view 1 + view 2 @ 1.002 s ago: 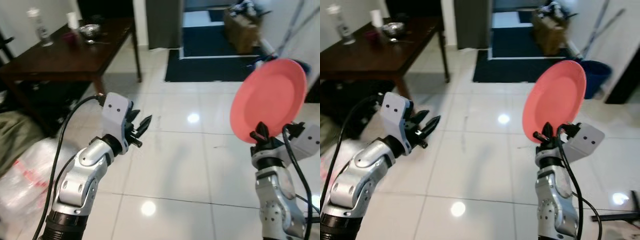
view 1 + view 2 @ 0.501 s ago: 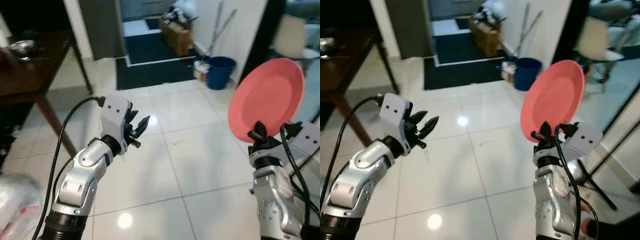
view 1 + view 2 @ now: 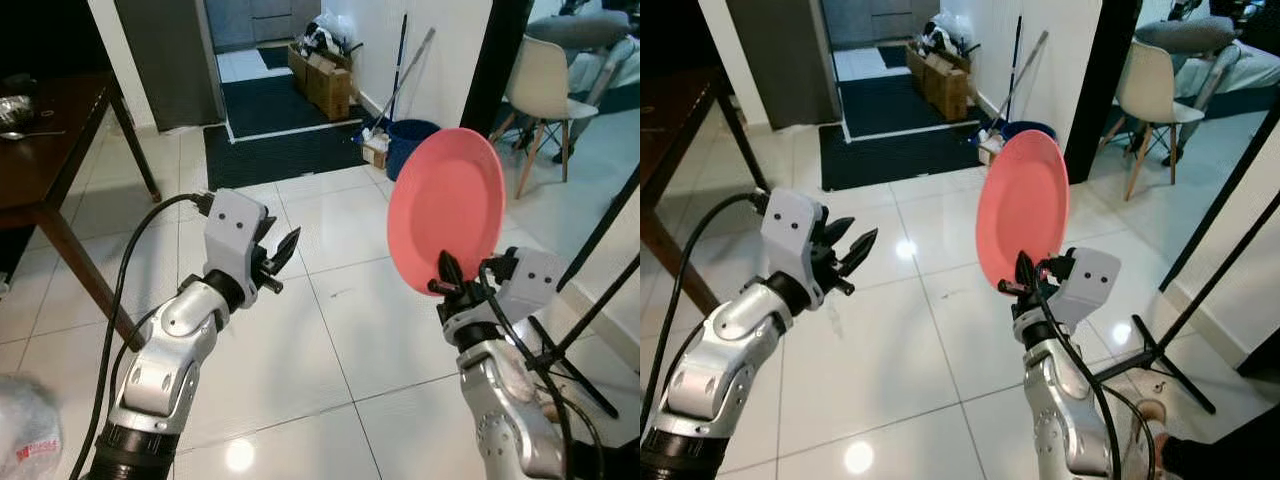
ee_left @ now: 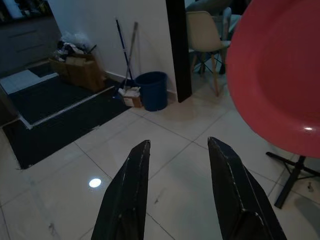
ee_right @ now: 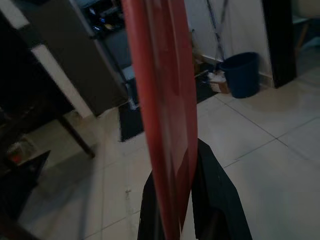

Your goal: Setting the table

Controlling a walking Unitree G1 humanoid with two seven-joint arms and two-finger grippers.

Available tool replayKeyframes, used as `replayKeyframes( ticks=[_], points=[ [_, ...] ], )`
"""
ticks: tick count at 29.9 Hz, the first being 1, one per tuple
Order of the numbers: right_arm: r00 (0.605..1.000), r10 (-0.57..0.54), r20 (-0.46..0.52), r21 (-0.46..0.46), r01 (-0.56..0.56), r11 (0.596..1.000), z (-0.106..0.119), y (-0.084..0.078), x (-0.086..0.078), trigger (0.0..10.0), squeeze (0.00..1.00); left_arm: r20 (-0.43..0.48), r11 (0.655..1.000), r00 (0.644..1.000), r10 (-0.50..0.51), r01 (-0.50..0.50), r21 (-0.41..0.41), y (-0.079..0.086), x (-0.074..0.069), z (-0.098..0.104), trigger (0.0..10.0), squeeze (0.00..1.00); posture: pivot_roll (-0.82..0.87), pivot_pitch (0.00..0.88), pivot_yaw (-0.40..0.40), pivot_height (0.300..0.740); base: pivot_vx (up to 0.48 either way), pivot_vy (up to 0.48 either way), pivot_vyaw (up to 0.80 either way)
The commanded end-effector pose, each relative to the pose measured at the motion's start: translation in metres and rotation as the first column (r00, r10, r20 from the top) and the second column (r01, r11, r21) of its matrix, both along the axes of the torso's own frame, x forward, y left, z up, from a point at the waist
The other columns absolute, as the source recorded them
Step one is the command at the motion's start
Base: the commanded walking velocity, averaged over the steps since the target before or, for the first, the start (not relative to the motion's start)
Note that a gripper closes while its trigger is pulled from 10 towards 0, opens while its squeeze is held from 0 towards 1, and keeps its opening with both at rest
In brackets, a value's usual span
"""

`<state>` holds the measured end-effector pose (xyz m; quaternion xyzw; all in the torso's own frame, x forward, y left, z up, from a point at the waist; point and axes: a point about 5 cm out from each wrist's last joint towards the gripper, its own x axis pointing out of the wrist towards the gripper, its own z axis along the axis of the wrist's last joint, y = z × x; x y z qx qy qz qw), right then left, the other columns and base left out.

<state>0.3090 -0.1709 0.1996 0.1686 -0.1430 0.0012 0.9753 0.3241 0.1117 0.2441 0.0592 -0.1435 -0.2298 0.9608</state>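
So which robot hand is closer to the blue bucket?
Right, I think. The right gripper, clamped on the pink plate, is on the blue bucket's side of the floor. The open left gripper hangs farther across, toward the dark table.

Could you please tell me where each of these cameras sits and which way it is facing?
Left eye and right eye: on the head, looking forward and down at both arms; the right end effector holds a pink plate upright.
Left wrist: along the open left end effector, toward a blue bin.
Right wrist: along its fingers pinching the plate's edge.
All views share the plate.
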Motion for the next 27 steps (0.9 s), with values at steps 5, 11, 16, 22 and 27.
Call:
replayKeyframes(
  ticks=[5,11,16,22,27],
  points=[
    [0.999,-0.045,0.008,-0.033,0.045,0.998,0.002,-0.015,-0.001,10.0,0.0,-0.019,1.0,1.0,-0.016,0.016,0.0,-0.004,-0.002,-0.008,10.0,0.0,0.03,0.116,0.123,0.74,0.48,0.0,0.0],
    [0.999,0.0,-0.046,-0.115,-0.006,0.993,-0.015,-0.01,-0.001,10.0,0.0,-0.095,0.996,0.991,0.09,-0.089,0.014,0.017,-0.009,-0.036,10.0,0.0,0.06,0.116,0.086,0.74,0.48,0.0,0.0],
    [0.978,0.146,-0.15,-0.173,-0.172,0.97,-0.045,0.016,0.001,10.0,0.0,-0.213,0.959,0.935,0.283,-0.277,0.059,0.049,-0.023,-0.084,10.0,0.0,0.08,0.111,0.053,0.74,0.48,0.0,0.0],
    [0.952,0.2,-0.233,-0.184,-0.245,0.952,-0.073,0.033,-0.001,10.0,0.0,-0.317,0.885,0.829,0.46,-0.456,0.094,0.08,-0.033,-0.128,10.0,0.0,0.1,0.097,0.028,0.74,0.48,0.0,0.0],
    [0.95,0.2,-0.238,-0.187,-0.247,0.951,-0.077,0.032,-0.002,10.0,0.0,-0.327,0.862,0.803,0.498,-0.498,0.09,0.086,-0.036,-0.135,10.0,0.0,0.1,0.094,0.022,0.74,0.48,0.0,0.0]
  ],
)
